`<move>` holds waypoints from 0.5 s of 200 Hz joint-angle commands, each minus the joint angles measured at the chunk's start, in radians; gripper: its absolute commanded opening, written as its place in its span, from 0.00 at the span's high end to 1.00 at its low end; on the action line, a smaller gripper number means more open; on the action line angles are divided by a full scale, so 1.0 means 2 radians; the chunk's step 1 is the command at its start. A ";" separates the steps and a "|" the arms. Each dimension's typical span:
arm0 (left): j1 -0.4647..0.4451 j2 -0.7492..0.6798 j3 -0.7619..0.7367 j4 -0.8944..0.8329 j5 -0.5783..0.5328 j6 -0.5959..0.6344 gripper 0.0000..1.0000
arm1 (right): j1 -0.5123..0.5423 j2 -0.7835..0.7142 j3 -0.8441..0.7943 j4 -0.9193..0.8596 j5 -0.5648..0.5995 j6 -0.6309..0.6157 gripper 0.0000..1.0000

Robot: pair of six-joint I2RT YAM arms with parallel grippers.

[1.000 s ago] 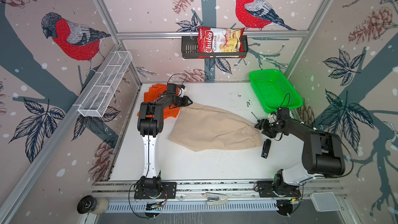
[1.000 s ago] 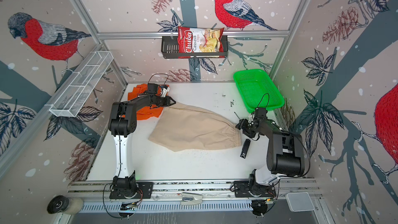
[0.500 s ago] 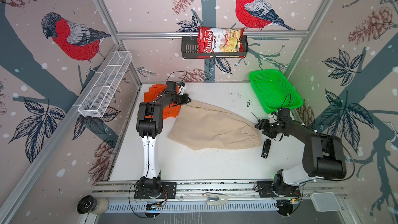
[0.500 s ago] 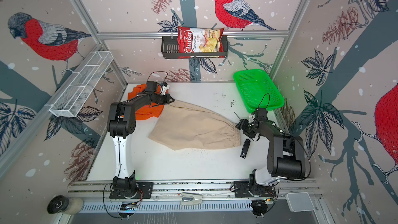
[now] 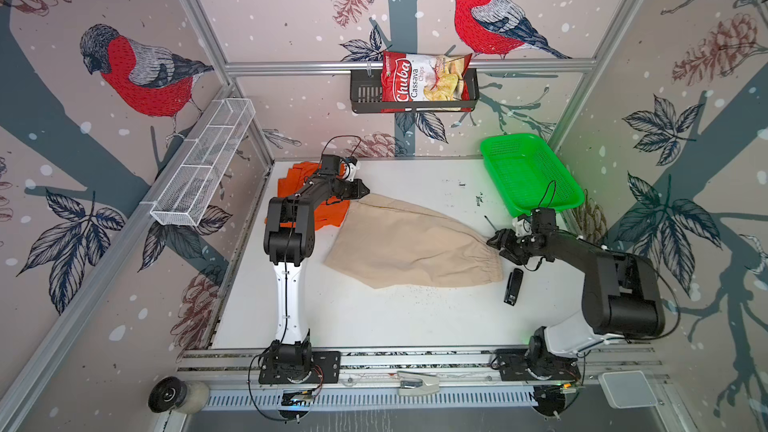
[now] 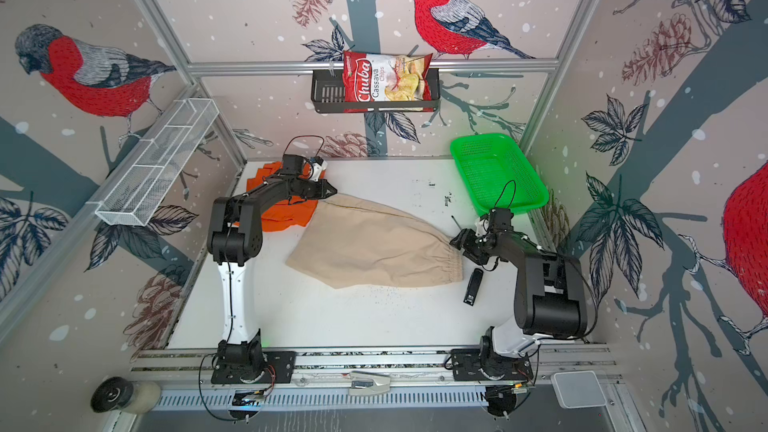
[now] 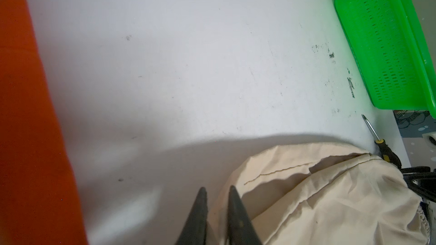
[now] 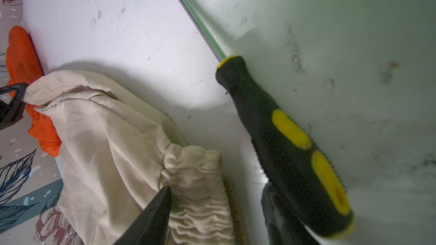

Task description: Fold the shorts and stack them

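The beige shorts (image 5: 411, 238) (image 6: 374, 243) lie spread across the middle of the table, with the gathered waist toward the right. My left gripper (image 5: 363, 191) (image 7: 218, 192) is shut on their far left corner, with beige cloth pinched between the fingers. My right gripper (image 5: 496, 243) (image 8: 215, 187) stands open at the waist end, and the elastic band lies between its jaws. The orange shorts (image 5: 328, 218) (image 6: 286, 218) lie crumpled at the back left, partly under my left arm and the beige cloth.
A black and yellow screwdriver (image 8: 283, 133) (image 5: 489, 222) lies right beside my right gripper. A black stapler (image 5: 513, 286) lies just in front of the waistband. The green basket (image 5: 494, 168) sits at the back right corner.
My left jaws have closed on the beige shorts' far corner. The right arm has barely moved.
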 commanded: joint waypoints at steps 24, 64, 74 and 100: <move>0.000 0.003 0.012 -0.016 -0.008 0.016 0.82 | 0.003 0.012 -0.002 0.003 0.000 0.001 0.38; 0.000 0.011 0.023 -0.035 -0.008 0.023 0.94 | 0.004 0.014 -0.001 0.004 0.002 0.002 0.44; 0.000 0.010 0.022 -0.040 -0.010 0.026 1.00 | 0.004 0.013 -0.001 0.003 0.003 0.002 0.50; 0.000 -0.012 0.011 -0.043 -0.014 0.028 1.00 | 0.004 0.006 -0.003 0.001 0.007 0.001 0.66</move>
